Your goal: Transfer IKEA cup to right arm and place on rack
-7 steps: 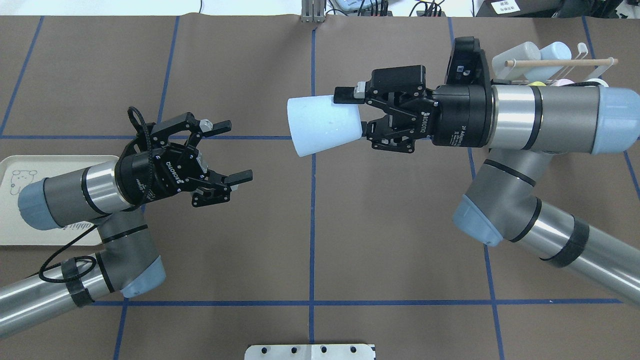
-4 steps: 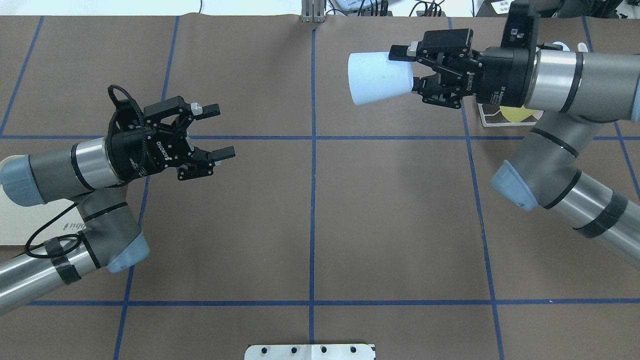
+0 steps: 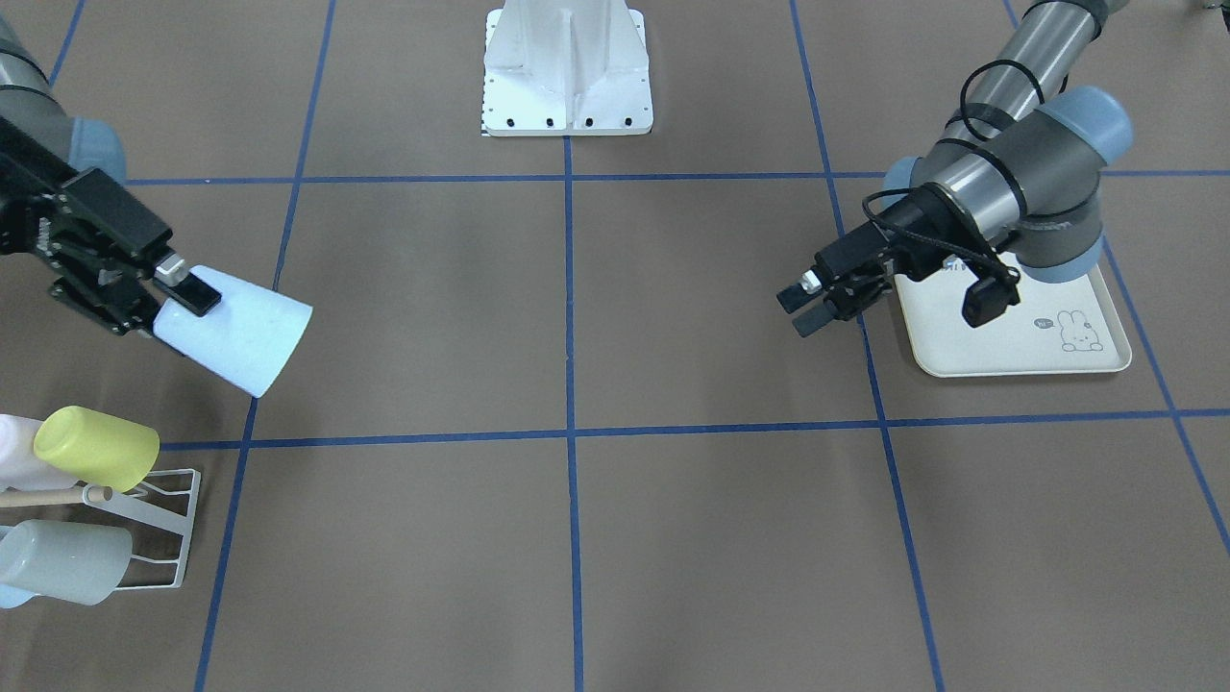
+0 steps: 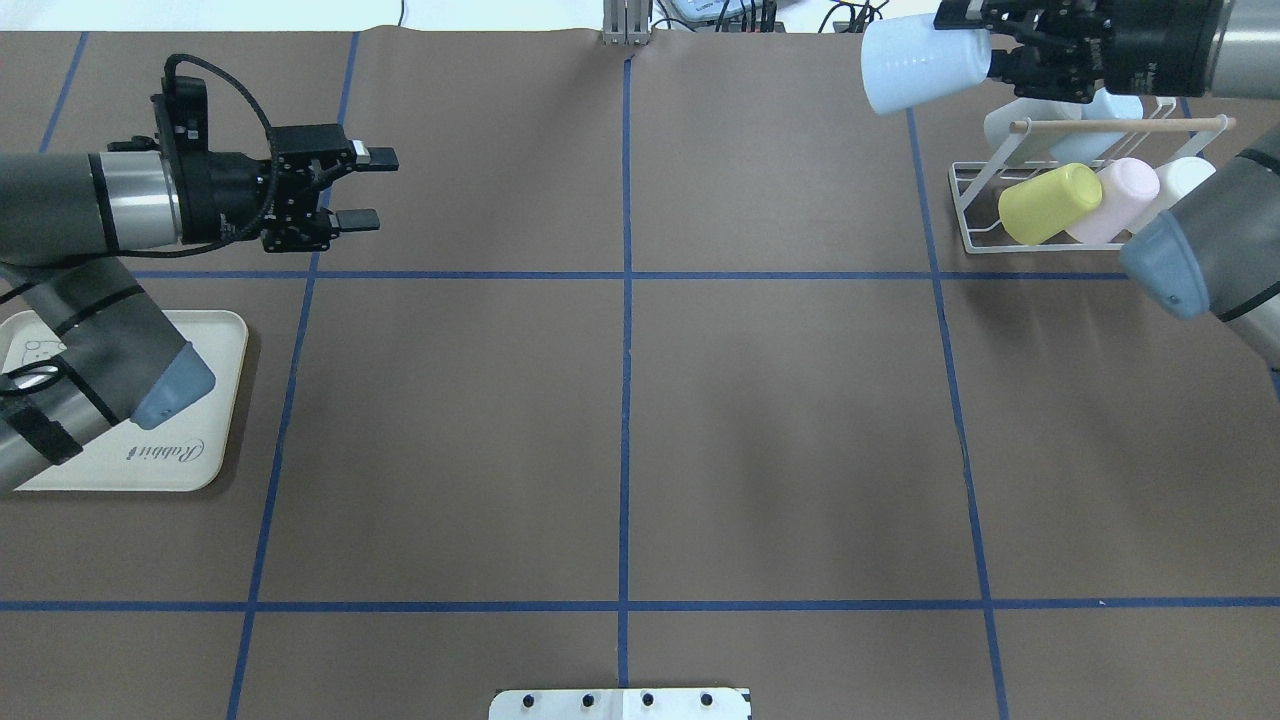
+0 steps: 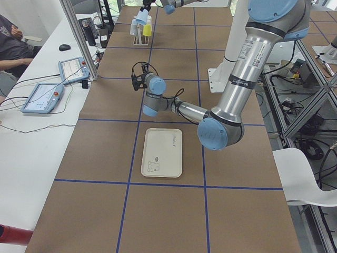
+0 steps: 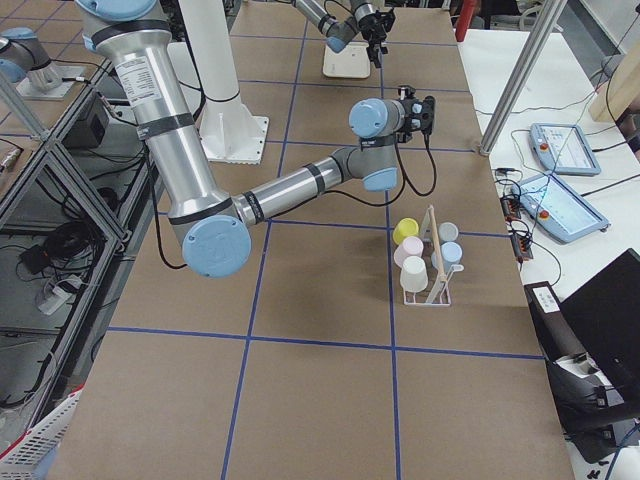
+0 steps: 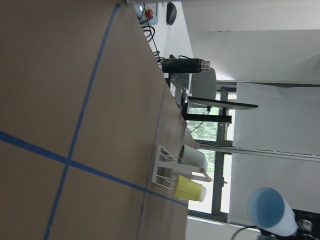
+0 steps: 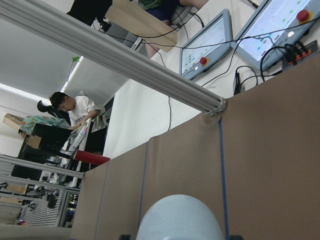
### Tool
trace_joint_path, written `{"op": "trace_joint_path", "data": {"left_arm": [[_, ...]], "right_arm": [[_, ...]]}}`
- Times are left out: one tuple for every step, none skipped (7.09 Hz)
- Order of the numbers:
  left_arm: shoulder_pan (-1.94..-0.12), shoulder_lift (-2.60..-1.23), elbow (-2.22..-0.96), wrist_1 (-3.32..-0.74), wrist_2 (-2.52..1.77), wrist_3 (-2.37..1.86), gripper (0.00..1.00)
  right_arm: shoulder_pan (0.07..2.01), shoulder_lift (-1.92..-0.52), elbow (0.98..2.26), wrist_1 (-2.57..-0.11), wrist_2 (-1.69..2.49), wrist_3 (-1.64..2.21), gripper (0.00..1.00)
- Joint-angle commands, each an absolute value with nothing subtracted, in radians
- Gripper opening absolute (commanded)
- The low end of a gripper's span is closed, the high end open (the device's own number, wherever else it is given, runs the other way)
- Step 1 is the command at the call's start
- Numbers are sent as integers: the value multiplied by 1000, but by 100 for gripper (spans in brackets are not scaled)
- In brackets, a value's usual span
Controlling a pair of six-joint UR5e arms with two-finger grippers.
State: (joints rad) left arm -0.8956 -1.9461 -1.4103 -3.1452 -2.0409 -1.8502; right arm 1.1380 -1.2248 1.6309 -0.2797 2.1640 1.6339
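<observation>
The pale blue IKEA cup lies on its side in the air, mouth toward the table's middle, with my right gripper shut on its base end. It hangs just beyond the far left corner of the white wire rack, whose wooden dowel runs along the top. The front-facing view shows the cup held above the table, short of the rack. The right wrist view catches only the cup's body. My left gripper stands open and empty at the far left.
Several cups rest on the rack, among them a yellow one and a pink one. A cream rabbit-print tray lies under my left arm. The white robot base stands at the table's middle edge. A seated person is beside the table.
My right gripper carried the cup from the table's middle to the far right, up by the rack. The left arm drew back to the far left, its gripper still open.
</observation>
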Motion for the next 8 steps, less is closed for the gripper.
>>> {"op": "trace_joint_path", "data": {"left_arm": [[-998,-1881,-1414,-2949,-2083,-1501,100],[-1029,-1875,-1414,-2836,-2082,-1342,100],[-1058,-1876,-1414,-2701,-2068,-1196,100],[-1104,-1876,-1420,-2587,-2066,-1039,100],[-1123,-1876,-1428,-2491,-2022,-919,100],[-1121,-1876,-1452,-2374,-1960,-831,100],[-1121,-1875,-1492,-2285,-1938,-774,100],[-1121,-1873,-1529,-2201,-1937,-772,100]], "right_arm": [[1221,-1224,1617,-453,2187,1467,33],[1254,-1226,1583,-519,2190,1342,33],[1299,-1215,1513,-552,2218,1213,32],[1328,-1200,1456,-581,2241,1115,31],[1350,-1180,1412,-645,2264,1009,31],[1388,-1155,1379,-760,2311,839,31],[1416,-1116,1373,-914,2328,701,29],[1431,-1077,1352,-1051,2330,546,28]]}}
